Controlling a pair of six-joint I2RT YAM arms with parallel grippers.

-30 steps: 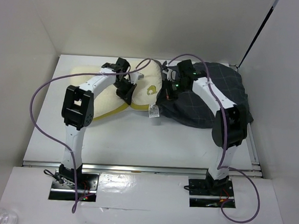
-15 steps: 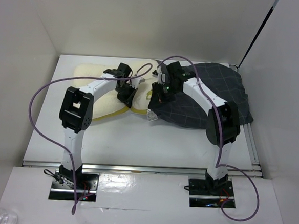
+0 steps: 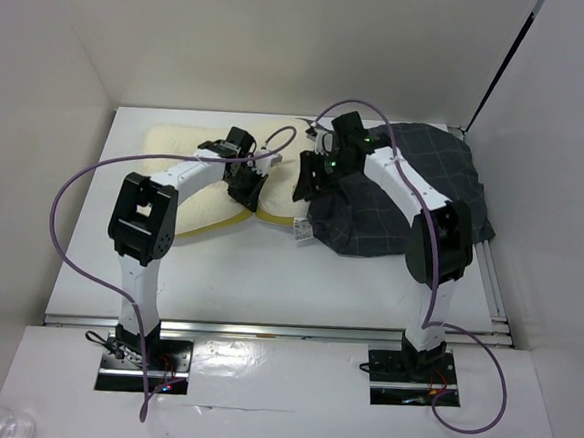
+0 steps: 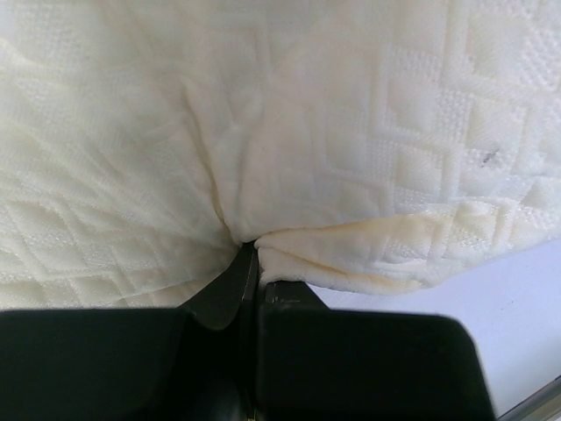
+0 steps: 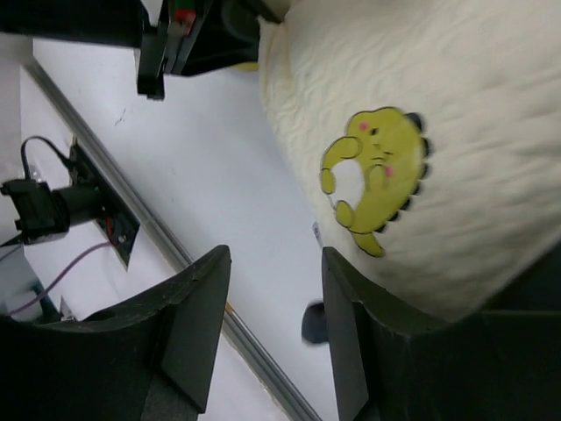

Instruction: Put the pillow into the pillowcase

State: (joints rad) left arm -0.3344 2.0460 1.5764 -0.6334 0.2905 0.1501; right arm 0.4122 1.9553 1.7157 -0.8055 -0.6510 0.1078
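The cream pillow [image 3: 208,201] lies at the back left of the table, its right end meeting the dark grid-patterned pillowcase [image 3: 372,225] heaped at the back right. My left gripper [image 3: 244,188] is shut, pinching a fold of pillow cloth [image 4: 263,175] between its fingertips [image 4: 250,263]. At the pillowcase's left edge my right gripper [image 3: 308,183] hangs open with nothing between its fingers [image 5: 273,259]. Beside it, the right wrist view shows the pillow [image 5: 473,105] and its yellow emblem [image 5: 372,180]. A white tag [image 3: 301,228] sticks out at the pillow's front.
White walls close in the table [image 3: 268,277] on the left, back and right. A metal rail [image 3: 264,327] runs along its front edge. Purple cables [image 3: 74,179] loop off both arms. The left arm [image 5: 184,35] shows in the right wrist view.
My right gripper has stayed at the pillowcase's edge and has opened, letting go of the cloth. The left gripper stays pinched on the pillow.
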